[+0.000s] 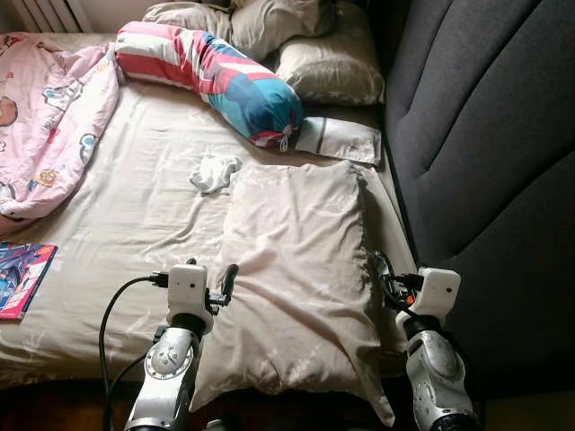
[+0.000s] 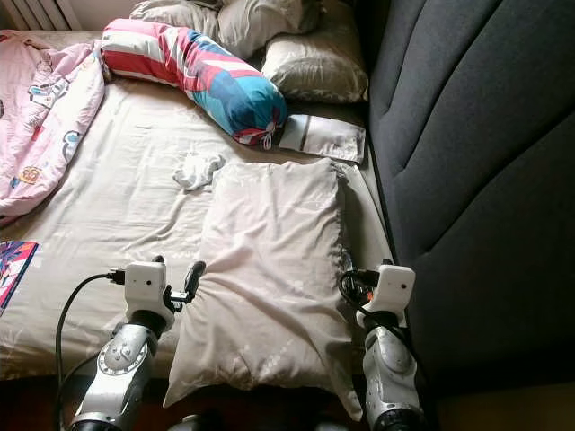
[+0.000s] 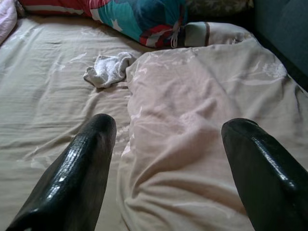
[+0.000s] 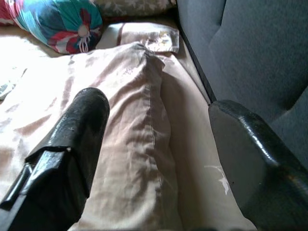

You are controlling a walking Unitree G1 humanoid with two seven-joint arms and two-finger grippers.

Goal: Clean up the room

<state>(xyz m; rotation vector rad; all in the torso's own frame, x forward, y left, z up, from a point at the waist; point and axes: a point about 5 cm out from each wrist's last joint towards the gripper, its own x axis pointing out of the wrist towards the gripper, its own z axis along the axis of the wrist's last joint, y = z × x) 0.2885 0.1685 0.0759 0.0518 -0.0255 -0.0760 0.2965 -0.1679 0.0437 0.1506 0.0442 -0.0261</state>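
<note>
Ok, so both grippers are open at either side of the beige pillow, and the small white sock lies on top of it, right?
Not quite. The left gripper and right gripper are open at the sides of the beige pillow, but the white sock lies on the sheet beside the pillow's far corner, as the left eye view shows.

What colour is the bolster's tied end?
The bolster end is teal with red stripes, white tie; right wrist view shows it best.

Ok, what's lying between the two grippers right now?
The beige pillow: the left gripper is at its left edge and the right gripper at its right edge, both open, in the left eye view.
</note>
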